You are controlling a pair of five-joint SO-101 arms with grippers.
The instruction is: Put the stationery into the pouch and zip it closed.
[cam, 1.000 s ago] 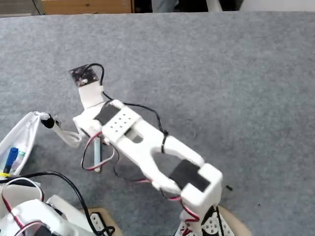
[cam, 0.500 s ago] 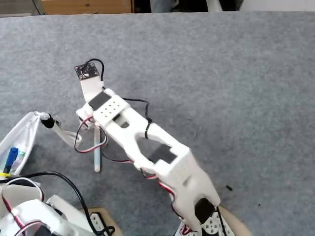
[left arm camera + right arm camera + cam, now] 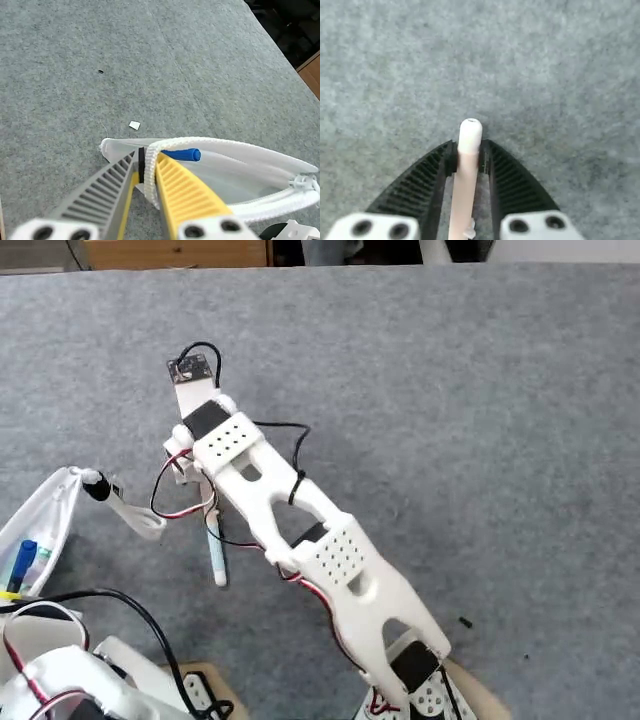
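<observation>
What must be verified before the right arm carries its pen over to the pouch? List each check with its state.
1. Right gripper grip on the pen: ok, jaws closed on both its sides.
2. Left gripper hold on the pouch: ok, clamped on the zipper rim.
3. Pouch mouth open: ok, a gap shows between the rims.
4. Room inside: ok, only a blue marker and a pale green-and-white item show in the opening.
5. Pen lifted clear of the table: cannot tell.
</observation>
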